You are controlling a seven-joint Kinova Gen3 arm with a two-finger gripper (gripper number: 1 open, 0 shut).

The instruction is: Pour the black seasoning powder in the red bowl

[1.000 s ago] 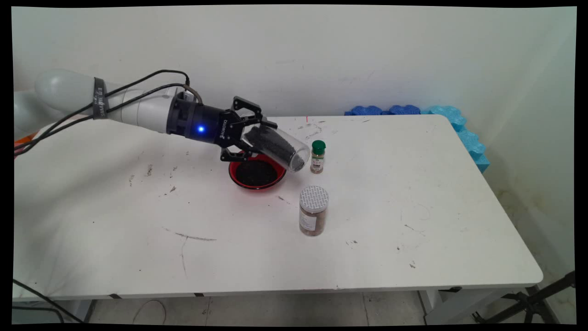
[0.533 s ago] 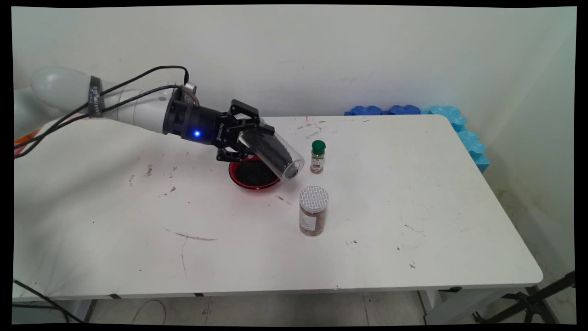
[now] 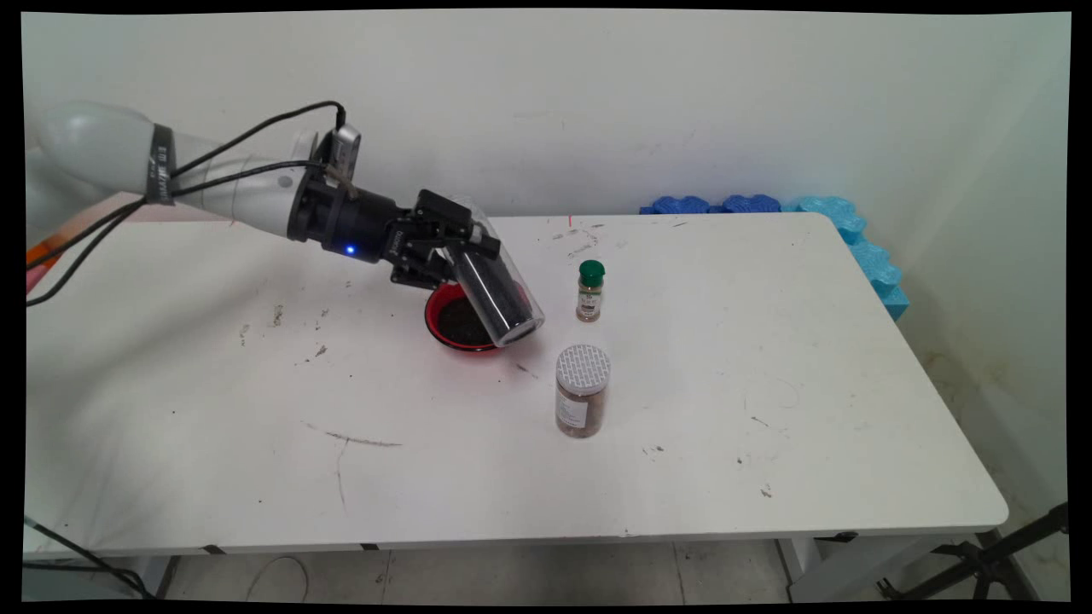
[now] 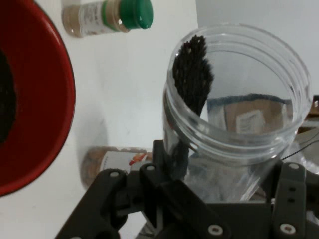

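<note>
My gripper (image 3: 465, 260) is shut on a clear plastic jar (image 3: 503, 298) holding dark grains. The jar is tilted, with its base low at the right and its open mouth up by the fingers. It hangs over the right side of a red bowl (image 3: 439, 328) with dark grains in it. The hand view shows the jar's open rim (image 4: 239, 124) with grains clinging to one wall, my gripper (image 4: 224, 209) clamped round it, and the red bowl (image 4: 60, 99) at the left. A small green-capped spice bottle (image 3: 590, 291) stands just right of the jar.
A brown-filled jar with a white lid (image 3: 583, 401) stands in front of the spice bottle, which also shows in the hand view (image 4: 107, 17). Blue foam blocks (image 3: 879, 264) line the table's back right corner. The white table (image 3: 768, 443) bears scuffs and marks.
The hand has rolled and drawn back to the left. The jar's base has swung down and left, so the jar stands steeper than a second ago.
</note>
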